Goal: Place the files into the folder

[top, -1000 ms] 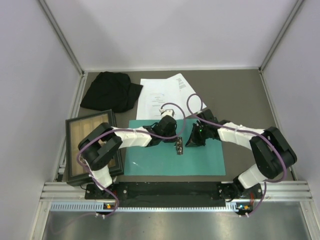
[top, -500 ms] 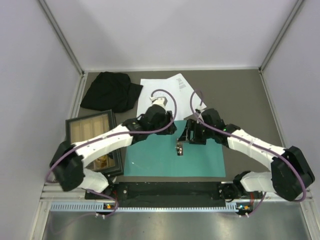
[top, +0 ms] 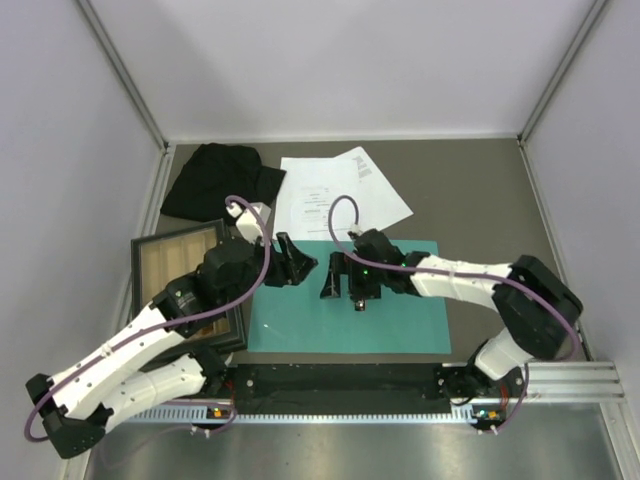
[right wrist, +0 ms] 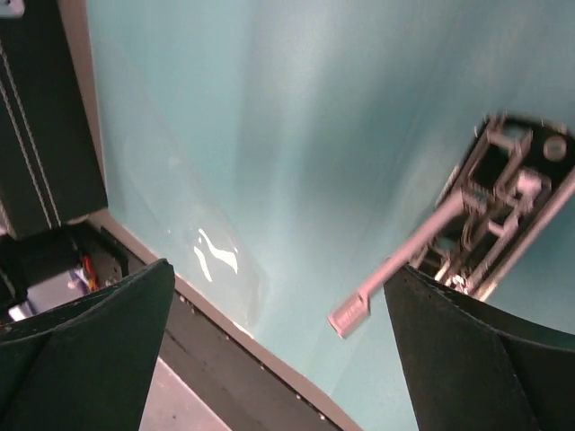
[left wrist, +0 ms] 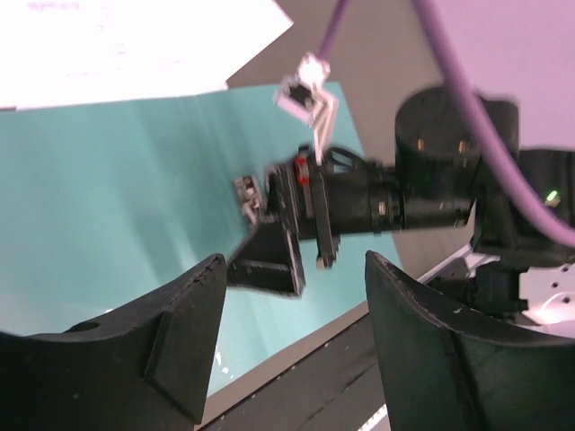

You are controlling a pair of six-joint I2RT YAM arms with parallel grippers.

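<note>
While both arms reach in over the folder, you have nothing held in either gripper. The left gripper sits above the folder's far-left part with its jaws spread. In its wrist view, the gap between the two dark fingers shows only the teal card and the other arm beyond. The right gripper faces it from close by, over the middle of the folder. Its jaws are also spread wide, and the right wrist view shows the teal surface and a black clip with a silver handle between and just beyond its fingers.

You can see the folder lying flat and closed on the table, just ahead of the arm bases. The small black clip with the silver handle rests on top of it, just beside the right gripper.

The files lie outside the folder, fanned slightly on the table behind it. Their near edge meets the folder's far edge, but you cannot tell from these views whether the paper overlaps the card.

To your left, the wooden tray sits beside the folder, partly under the left arm. A black cloth is bunched in the far-left corner, next to the files.
</note>
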